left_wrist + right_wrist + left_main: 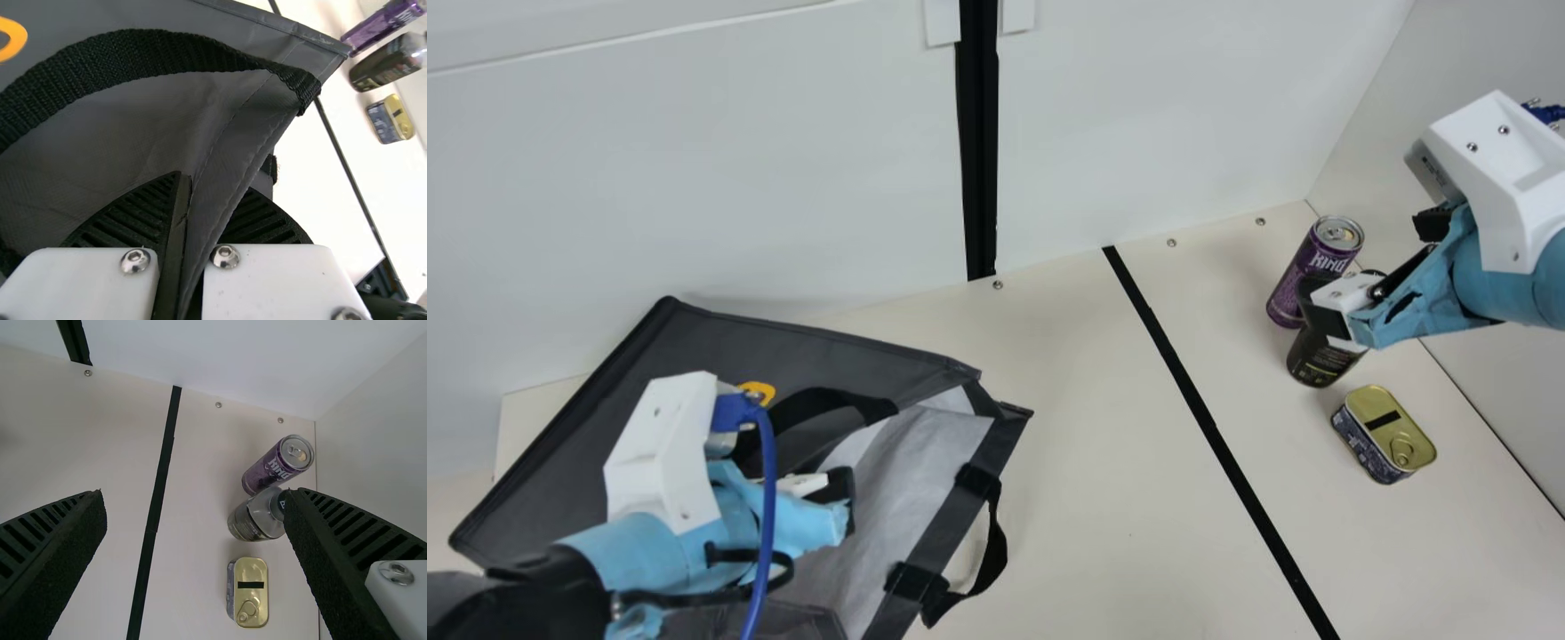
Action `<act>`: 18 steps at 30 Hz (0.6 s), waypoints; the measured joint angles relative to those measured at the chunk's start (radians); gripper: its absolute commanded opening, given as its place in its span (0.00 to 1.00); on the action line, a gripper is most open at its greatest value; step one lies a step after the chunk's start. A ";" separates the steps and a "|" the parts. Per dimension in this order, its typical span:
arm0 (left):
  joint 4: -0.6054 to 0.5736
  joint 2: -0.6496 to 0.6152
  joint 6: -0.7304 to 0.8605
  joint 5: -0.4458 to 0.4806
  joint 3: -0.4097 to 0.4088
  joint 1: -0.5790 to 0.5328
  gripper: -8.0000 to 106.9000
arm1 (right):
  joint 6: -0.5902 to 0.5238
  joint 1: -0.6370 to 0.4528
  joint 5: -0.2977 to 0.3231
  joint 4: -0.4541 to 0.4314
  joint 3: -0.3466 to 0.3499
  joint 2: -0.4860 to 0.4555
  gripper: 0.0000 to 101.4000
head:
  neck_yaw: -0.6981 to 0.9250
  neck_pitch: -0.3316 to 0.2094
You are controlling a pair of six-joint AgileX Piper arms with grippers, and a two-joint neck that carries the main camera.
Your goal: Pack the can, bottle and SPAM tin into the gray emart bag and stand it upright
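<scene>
GRAY BAG EDGE IN L GRIPPER; CAN, BTL & TIN ON TABLE AT R

Far L, main view: gray emart bag (pixel 676 356) lies on the cream table (pixel 1085 498), mouth facing R, pale lining (pixel 925 444) showing. L gripper (pixel 843 502) is over it; L wrist view has its ribbed fingers closed w/ a folded edge of the bag pinched btwn them. One blk webbing handle (pixel 996 547) loops out at the bag's R side, another (pixel 818 404) curves over the gray panel nr the orange mark (pixel 759 390).

Mid-table: blk line (pixel 1200 409) runs btwn the bag & the goods.

R of line, all outside the bag: purple drink can (pixel 1303 267) upright nr the back wall; dark bottle (pixel 1320 356) upright just beside it, on the front side; SPAM tin (pixel 1383 436) farther fwd, nr the bottle, gold pull-ring lid up, w/ a blk strip on it.

Far R: R gripper (pixel 1369 262) above the can/btl area, fingers wide apart, nothing btwn them.
</scene>
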 measured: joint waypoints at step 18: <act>-0.175 0.049 0.143 -0.002 -0.014 0.132 0.00 | 0.000 0.000 0.000 0.000 0.000 0.000 0.94 | 0.000 0.000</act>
